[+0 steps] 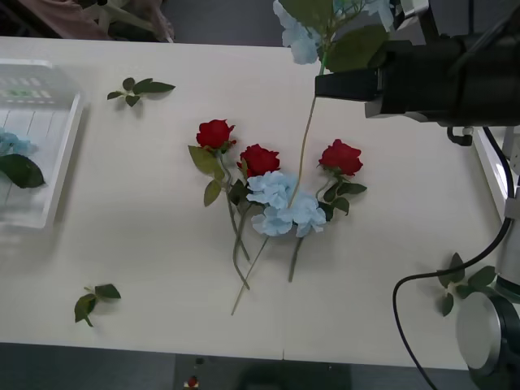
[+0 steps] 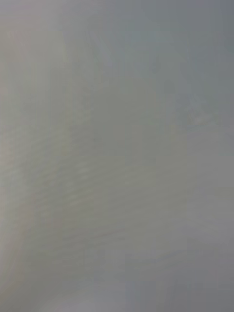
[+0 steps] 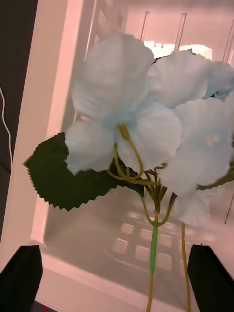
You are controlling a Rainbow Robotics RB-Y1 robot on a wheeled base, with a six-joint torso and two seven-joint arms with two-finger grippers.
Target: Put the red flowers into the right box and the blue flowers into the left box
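Pale-blue flower (image 3: 146, 131) lies just beyond the open left tool (image 3: 117, 278)

Deep-red red flowers (image 1: 258, 158), pale-blue blue flowers (image 1: 273, 189) on green stems, white left box (image 1: 57, 154).

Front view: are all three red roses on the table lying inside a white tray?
No. The three red roses lie on the bare table, apart from the left box.
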